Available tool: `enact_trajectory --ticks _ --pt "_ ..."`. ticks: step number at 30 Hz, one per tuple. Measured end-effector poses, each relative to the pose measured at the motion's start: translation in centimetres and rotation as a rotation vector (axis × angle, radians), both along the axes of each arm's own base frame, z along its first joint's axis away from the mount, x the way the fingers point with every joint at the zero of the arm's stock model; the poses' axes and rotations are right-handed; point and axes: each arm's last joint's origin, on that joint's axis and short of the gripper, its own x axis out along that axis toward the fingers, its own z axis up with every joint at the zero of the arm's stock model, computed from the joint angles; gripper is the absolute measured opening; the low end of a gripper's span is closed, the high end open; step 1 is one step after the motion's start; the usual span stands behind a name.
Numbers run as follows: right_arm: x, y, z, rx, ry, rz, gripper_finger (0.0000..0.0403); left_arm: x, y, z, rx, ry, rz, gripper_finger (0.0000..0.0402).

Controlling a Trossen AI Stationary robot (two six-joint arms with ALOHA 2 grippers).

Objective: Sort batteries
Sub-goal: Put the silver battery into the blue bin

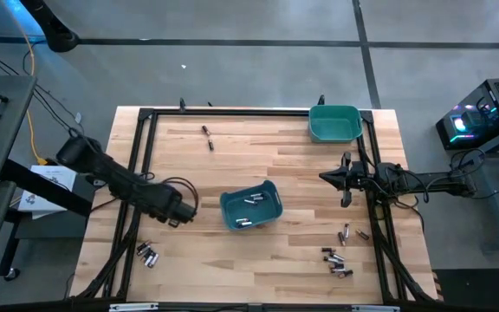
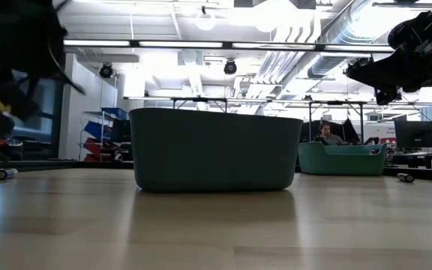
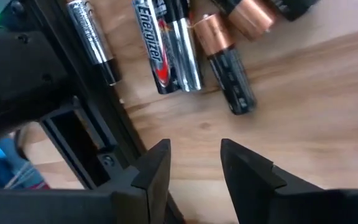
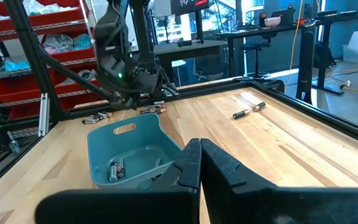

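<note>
- Wooden table (image 1: 258, 173) filling the centre of the high view, a black frame (image 1: 142, 156) running along its edges.
- Left arm (image 1: 111, 178) reaching in from the left edge of the high view toward frame centre; right arm (image 1: 423, 182) lying along the right side, waiting.
- Teal bin (image 1: 251, 206) sitting just below centre in the high view, holding a few silvery batteries (image 1: 251, 200); it is filling the middle of the low view.
- Second teal bin (image 1: 333, 123) sitting at upper right of the table, nothing showing inside.
- Left gripper (image 1: 183, 211) hanging just left of the centre bin; in the left wrist view its fingers (image 3: 156, 171) are standing apart with only bare wood between them, holding nothing.
- Right gripper (image 1: 326, 177) pointing left at centre right, fingers (image 4: 188, 165) pressed together, holding nothing.
- Loose batteries: a cluster (image 1: 148, 254) at lower left by the frame, showing up close in the left wrist view as an Energizer cell (image 3: 153, 46) lying beside a copper-topped black cell (image 3: 225, 62); another cluster (image 1: 336, 260) at lower right; two cells (image 1: 208, 137) at upper centre-left.
</note>
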Motion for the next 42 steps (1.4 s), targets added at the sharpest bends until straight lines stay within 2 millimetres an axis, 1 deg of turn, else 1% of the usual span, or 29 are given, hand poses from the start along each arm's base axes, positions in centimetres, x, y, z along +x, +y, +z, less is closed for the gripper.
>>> enact_trajectory --ticks 7,13,21,26,33,38,42 --pt "0.0 0.0 0.0 0.0 0.0 0.0 0.0 0.6 0.4 -1.8 -0.042 0.122 -0.028 0.0111" --pt "0.0 0.0 0.0 0.0 0.0 0.0 0.0 1.1 0.9 -2.6 -0.035 0.154 -0.063 0.0106" --pt "0.0 0.0 0.0 0.0 0.0 0.0 0.0 2.6 2.0 -2.1 0.022 0.094 -0.188 0.0106" --pt "0.0 0.0 0.0 0.0 0.0 0.0 0.0 2.9 2.7 -2.1 0.005 0.09 -0.206 0.0106" --pt "0.0 0.0 0.0 0.0 0.0 0.001 0.0 4.5 3.1 -1.1 0.047 0.032 -0.258 0.0106" --pt "0.0 0.0 0.0 0.0 0.001 0.001 0.0 4.3 4.4 -0.6 0.038 0.012 -0.205 0.0108" --pt "0.0 0.0 0.0 0.0 0.0 0.0 0.0 3.9 5.3 0.5 0.012 -0.044 -0.224 0.0127"
